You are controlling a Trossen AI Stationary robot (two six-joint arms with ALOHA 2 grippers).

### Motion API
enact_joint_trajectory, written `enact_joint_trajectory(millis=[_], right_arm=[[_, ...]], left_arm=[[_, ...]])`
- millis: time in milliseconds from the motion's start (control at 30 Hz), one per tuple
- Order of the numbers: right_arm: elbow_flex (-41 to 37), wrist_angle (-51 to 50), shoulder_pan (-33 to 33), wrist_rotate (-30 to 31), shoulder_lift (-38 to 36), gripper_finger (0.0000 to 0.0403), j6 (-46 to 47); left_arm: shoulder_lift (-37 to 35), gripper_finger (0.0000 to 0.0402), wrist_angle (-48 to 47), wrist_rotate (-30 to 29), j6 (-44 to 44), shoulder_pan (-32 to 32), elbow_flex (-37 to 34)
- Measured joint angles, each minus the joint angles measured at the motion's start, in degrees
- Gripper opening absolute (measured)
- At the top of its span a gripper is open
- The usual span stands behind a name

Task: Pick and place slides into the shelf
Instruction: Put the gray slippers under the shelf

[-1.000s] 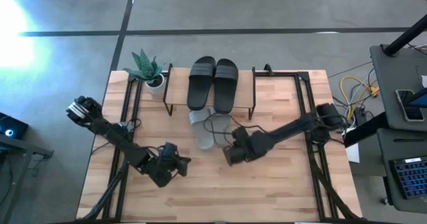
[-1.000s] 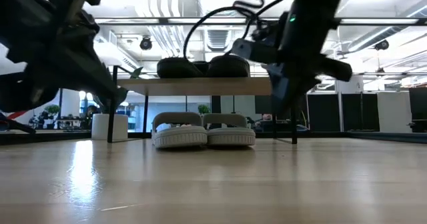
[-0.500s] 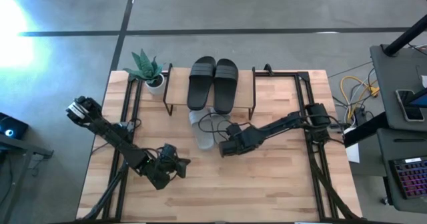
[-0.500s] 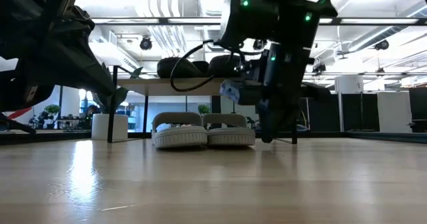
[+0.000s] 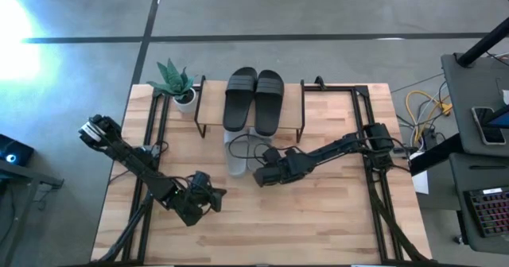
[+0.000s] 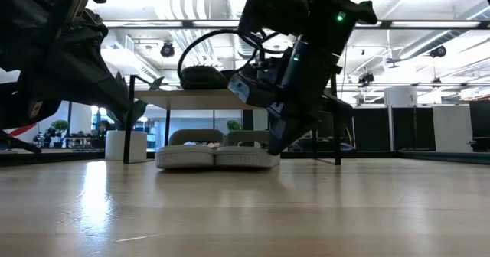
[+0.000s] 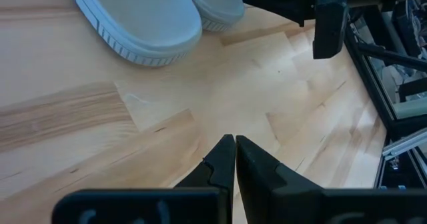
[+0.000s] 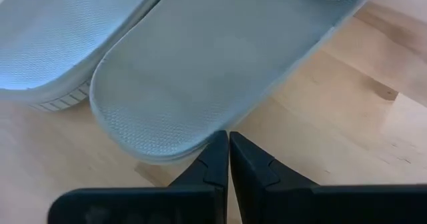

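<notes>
Wooden table (image 5: 318,219) boards fill the front of the scene, and the left gripper (image 5: 213,199) waits nearest, low on the left side, with its fingers pressed together and holding nothing. A bit farther in, the right gripper (image 5: 258,176) is down at the heel of one grey slide (image 8: 220,64). Its fingers are pinched together too, touching the heel but not holding it. I think it is pushing the grey pair under the shelf (image 5: 294,112).

What could go wrong? The thin tips could slip off the round heel. Then the slide might turn sideways, bump its twin or hit a black leg.

Count them: two grey slides (image 6: 214,151) on the table, partly under the shelf. Two black slides (image 5: 254,98) on top. One shelf. One potted plant (image 5: 176,84) beside it, farthest back.
</notes>
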Motion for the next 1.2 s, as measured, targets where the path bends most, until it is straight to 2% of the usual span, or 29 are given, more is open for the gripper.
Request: enact_joint_trajectory(millis=[533,733,933,1200], right_arm=[[0.0,-3.0,4.3,0.4,-2.6,0.0009,1.1],[0.0,-3.1,10.7,0.8,-5.4,0.0009,4.0],[0.0,-3.4,17.4,7.7,-8.2,0.0009,13.8],[0.1,-7.9,22.2,13.2,-12.2,0.0009,19.1]], left_arm=[[0.0,0.0000,0.0,0.0,0.3,0.1,0.0],[1.3,0.0000,0.0,-0.3,7.8,0.2,0.2],[6.6,0.0000,0.0,-0.4,13.4,2.2,3.0],[12.0,0.0000,-0.5,0.9,27.6,8.3,9.6]])
